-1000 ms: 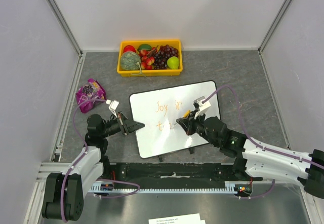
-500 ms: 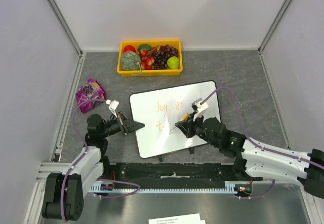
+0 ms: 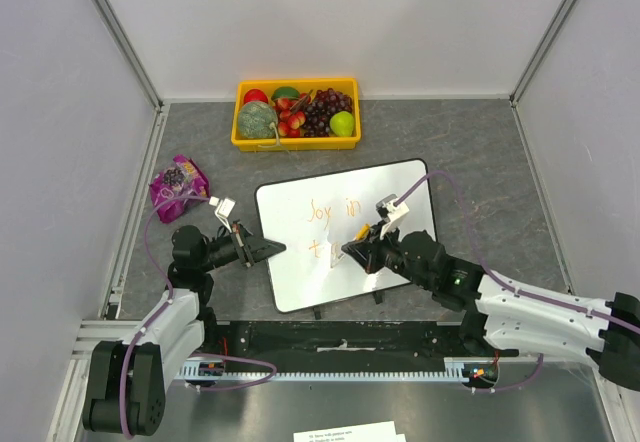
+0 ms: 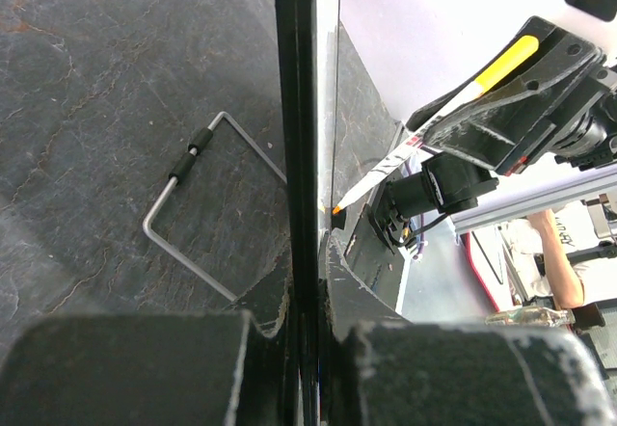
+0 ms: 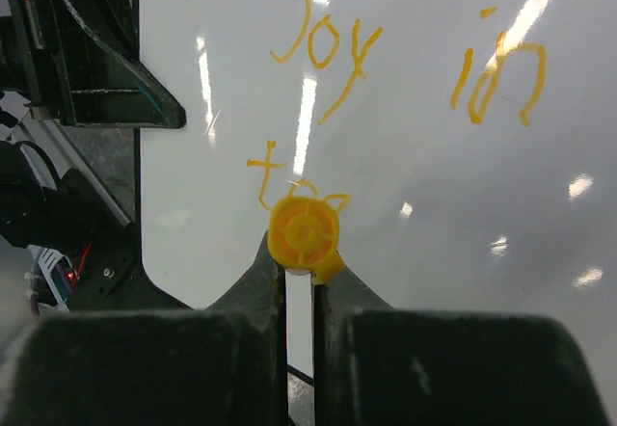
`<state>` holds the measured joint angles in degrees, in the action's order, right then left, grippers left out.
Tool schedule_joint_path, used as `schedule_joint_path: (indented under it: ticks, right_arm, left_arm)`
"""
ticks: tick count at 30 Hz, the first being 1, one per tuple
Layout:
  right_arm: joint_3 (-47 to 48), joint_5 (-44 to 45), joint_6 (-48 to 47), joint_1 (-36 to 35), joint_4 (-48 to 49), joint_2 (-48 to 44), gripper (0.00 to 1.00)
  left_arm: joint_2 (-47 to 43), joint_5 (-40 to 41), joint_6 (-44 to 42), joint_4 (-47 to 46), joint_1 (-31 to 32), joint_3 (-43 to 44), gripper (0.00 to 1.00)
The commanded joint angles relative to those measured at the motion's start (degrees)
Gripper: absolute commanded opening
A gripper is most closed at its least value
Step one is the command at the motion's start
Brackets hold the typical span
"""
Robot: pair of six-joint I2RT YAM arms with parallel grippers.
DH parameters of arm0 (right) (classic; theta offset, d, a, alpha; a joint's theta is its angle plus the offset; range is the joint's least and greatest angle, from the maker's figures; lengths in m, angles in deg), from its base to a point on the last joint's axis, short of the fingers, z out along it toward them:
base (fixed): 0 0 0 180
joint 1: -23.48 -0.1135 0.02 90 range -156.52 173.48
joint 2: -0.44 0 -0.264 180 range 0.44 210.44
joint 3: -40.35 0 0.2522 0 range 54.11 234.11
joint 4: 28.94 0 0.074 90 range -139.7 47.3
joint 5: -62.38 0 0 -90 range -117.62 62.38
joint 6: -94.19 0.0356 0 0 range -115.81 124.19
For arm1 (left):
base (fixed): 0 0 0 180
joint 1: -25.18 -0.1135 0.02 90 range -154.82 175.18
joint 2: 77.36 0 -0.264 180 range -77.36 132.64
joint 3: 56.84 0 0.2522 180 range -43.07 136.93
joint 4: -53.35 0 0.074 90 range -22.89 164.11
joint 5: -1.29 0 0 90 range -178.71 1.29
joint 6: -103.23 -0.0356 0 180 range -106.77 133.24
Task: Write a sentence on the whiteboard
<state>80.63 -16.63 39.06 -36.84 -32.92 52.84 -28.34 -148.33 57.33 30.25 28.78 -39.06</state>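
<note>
The whiteboard [image 3: 300, 277] lies tilted mid-table, black-framed. My left gripper [image 3: 274, 249] is shut on its left edge; the left wrist view shows the black frame [image 4: 294, 137] running between the fingers. My right gripper [image 3: 350, 250] is shut on a marker [image 3: 366, 229] with a yellow end [image 5: 305, 235], held over the board's second line. From the left wrist the marker's orange tip [image 4: 335, 210] touches the board. The sentence [image 5: 323, 45] is orange: "Joy in" above, "to" [image 5: 275, 177] below, partly hidden by the marker.
A yellow tray [image 3: 296, 145] of fruit stands at the back. A purple bag [image 3: 178, 184] lies at the left. A wire stand [image 4: 193, 214] shows on the dark table beside the board. Grey walls close in three sides.
My right gripper with the marker has shifted a little left and toward the near edge over the second line. The left gripper and the board stayed put.
</note>
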Motion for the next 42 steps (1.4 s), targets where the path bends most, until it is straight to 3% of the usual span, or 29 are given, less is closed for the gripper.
schedule_joint_path:
  ticks: [1,13,42]
  right_arm:
    - [2.2,0.6,-0.8,0.4,-1.5,-5.8,0.0]
    - [6.6,6.1,-4.6,2.8,-4.7,-5.1,0.0]
    - [2.5,4.0,-2.7,5.8,-2.6,-1.4,0.0]
  left_arm:
    - [0.2,-0.2,-5.6,-0.8,0.0,-1.1,0.02]
    - [0.1,-0.2,-5.5,-0.7,0.0,-1.2,0.02]
    - [0.7,-0.2,-5.5,-1.1,0.0,-1.1,0.02]
